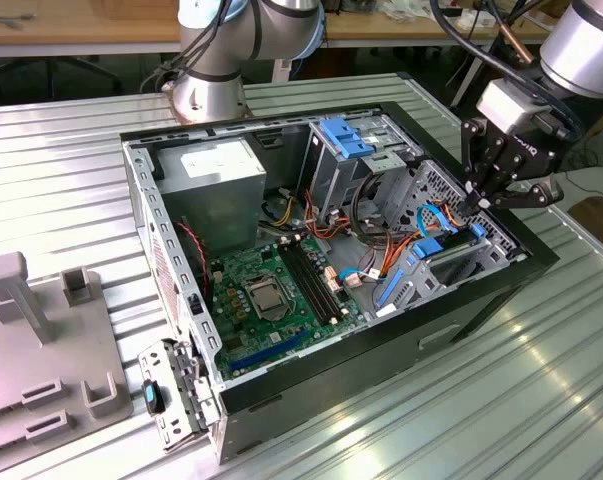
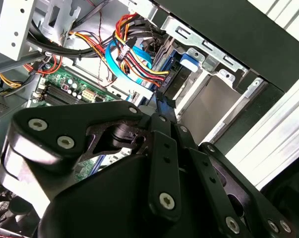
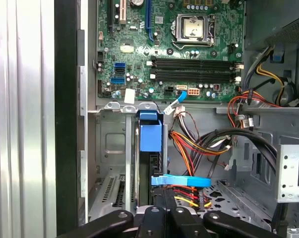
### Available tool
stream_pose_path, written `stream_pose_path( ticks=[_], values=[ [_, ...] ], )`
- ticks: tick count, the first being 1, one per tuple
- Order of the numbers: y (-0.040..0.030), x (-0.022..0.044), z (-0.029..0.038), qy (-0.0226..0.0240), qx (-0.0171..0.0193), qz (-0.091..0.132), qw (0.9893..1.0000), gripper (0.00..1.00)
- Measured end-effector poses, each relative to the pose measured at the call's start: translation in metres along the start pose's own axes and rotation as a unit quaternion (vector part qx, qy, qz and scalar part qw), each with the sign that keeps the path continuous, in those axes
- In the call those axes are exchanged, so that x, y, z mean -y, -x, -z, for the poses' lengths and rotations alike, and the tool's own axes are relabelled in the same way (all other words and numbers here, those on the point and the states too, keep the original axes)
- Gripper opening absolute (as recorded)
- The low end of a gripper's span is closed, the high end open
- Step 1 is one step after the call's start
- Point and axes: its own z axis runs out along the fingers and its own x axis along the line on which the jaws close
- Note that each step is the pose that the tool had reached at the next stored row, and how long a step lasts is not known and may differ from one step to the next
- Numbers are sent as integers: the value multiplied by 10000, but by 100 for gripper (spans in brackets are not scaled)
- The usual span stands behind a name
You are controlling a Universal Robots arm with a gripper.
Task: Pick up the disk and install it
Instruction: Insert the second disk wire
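Observation:
The disk [image 3: 151, 166] stands on edge in a narrow metal bay at the corner of the open computer case, its dark body showing below a bright blue rail [image 3: 150, 135]. In the exterior view the disk [image 1: 457, 258] lies low at the case's right end. My gripper [image 1: 473, 203] hangs just above that bay with its black fingers pressed together, tips pointing at the disk's end [image 2: 173, 79]. In both wrist views the fingertips [image 3: 165, 198] meet with nothing between them. I cannot tell whether the tips [image 2: 161, 105] touch the disk.
A green motherboard [image 1: 271, 290] covers the case floor. Red, orange and black wires [image 3: 199, 144] and a flat blue data cable [image 3: 181, 181] crowd beside the bay. A lighter blue latch bracket [image 1: 343, 135] tops the rear cage. Grey fixtures [image 1: 41, 340] sit at the exterior view's left.

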Motion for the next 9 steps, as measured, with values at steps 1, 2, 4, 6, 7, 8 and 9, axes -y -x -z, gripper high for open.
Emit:
stream_pose_path(
  ticks=[1,2,4,6,7,8,9],
  values=[
    [0,0,-1,0,0,0,10000,11],
    [0,0,4,0,-1,0,10000,11],
    [0,0,9,0,2,0,10000,11],
    [1,1,16,0,1,0,10000,11],
    [1,1,22,0,1,0,10000,11],
    [1,1,23,0,1,0,10000,11],
    [1,1,23,0,1,0,10000,11]
  ],
)
